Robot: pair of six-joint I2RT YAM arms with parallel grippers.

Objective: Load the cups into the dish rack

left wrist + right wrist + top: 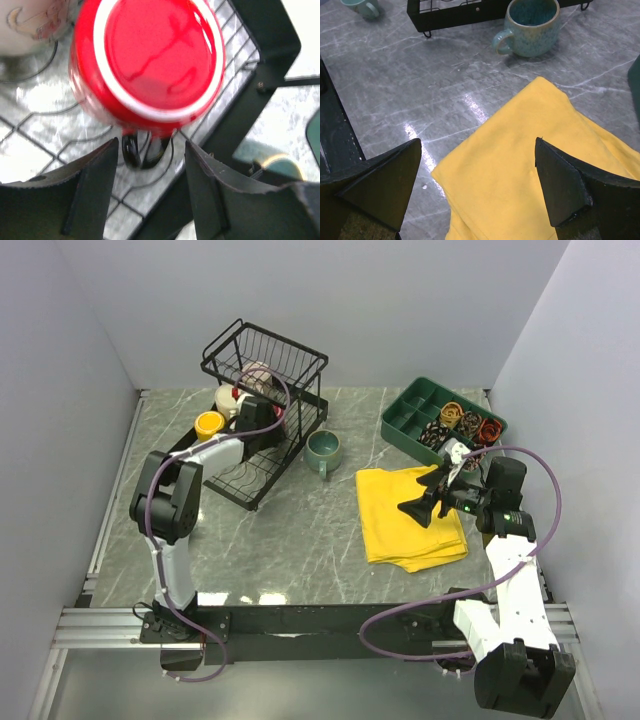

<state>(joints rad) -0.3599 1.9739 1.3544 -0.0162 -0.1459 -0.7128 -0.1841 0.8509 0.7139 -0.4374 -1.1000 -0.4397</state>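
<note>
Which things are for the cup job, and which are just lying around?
For the job:
dish rack
red cup
yellow cup
teal mug
flowery cream cup

Just lying about:
yellow cloth
green tray with little bits in it

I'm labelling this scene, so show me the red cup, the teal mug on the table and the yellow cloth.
red cup (155, 55), left wrist view, centre of its round red face.
teal mug (535, 42), right wrist view, outer wall below the rim.
yellow cloth (400, 540), top view, bare fabric near its middle.
</note>
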